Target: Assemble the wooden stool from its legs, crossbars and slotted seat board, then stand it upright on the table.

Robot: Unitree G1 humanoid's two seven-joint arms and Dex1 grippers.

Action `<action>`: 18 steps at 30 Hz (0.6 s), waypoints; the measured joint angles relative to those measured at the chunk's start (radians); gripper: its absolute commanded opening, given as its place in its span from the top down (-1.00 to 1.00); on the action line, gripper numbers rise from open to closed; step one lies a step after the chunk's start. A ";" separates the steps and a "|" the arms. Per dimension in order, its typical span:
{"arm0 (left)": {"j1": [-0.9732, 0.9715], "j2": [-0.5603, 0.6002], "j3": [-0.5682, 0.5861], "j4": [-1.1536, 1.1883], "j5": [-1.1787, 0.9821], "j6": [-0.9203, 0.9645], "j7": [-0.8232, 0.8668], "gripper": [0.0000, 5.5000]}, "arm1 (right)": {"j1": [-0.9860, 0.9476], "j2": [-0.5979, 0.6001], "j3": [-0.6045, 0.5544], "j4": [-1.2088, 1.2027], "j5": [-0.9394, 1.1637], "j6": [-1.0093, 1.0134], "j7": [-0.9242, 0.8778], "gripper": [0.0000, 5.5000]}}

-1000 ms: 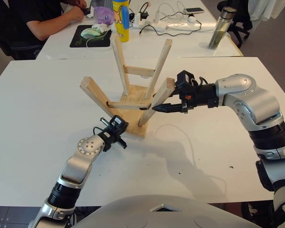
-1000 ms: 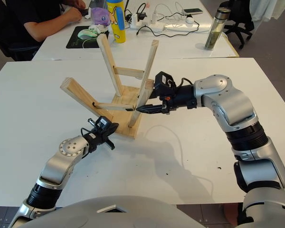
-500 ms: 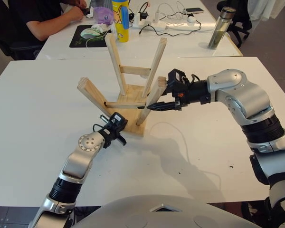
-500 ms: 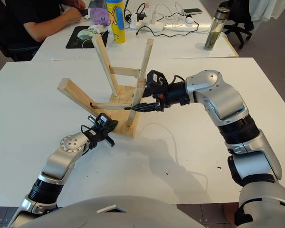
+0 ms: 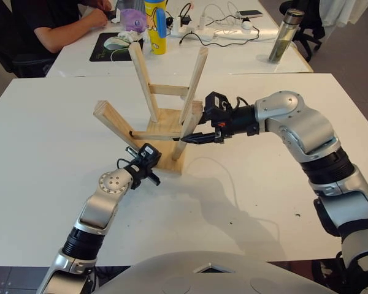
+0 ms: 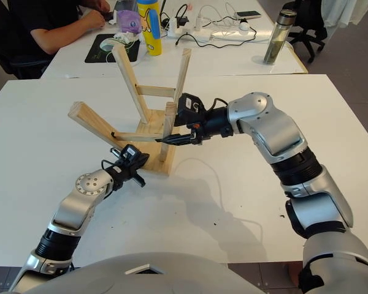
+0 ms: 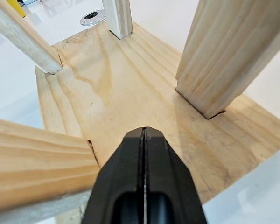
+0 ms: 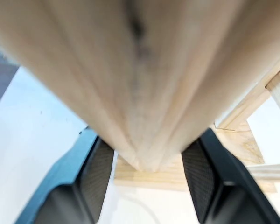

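— What's the setting?
— A white bench [image 5: 251, 202], with a second desk [image 5: 233, 52] on the far side carrying a yellow cup [image 5: 155, 24] and a bottle [image 5: 281, 33].
— And the stool [image 5: 165, 119]?
— Upside down around the middle of the bench, a little to the left. Its seat board [image 7: 130, 88] is down on the surface, all four legs point up and splay outward, and crossbars [image 5: 169, 90] join them.
— Right gripper [image 5: 193, 138]?
— It comes in from the right, its jaws clamped either side of the near-right leg [image 5: 181, 149], about halfway up it. The wrist view shows a dark finger [image 8: 95, 172] on each flank of the wood.
— Left gripper [image 7: 143, 135]?
— Low at the near-left corner of the seat board, just beside the left leg's foot. Its jaws are pressed fully together with nothing between them. I cannot tell whether the tip touches the board.
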 measured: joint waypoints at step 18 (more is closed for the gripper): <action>-0.039 0.033 -0.003 0.028 0.005 0.000 -0.025 1.00 | 0.184 0.154 -0.133 0.066 0.020 -0.198 -0.026 0.25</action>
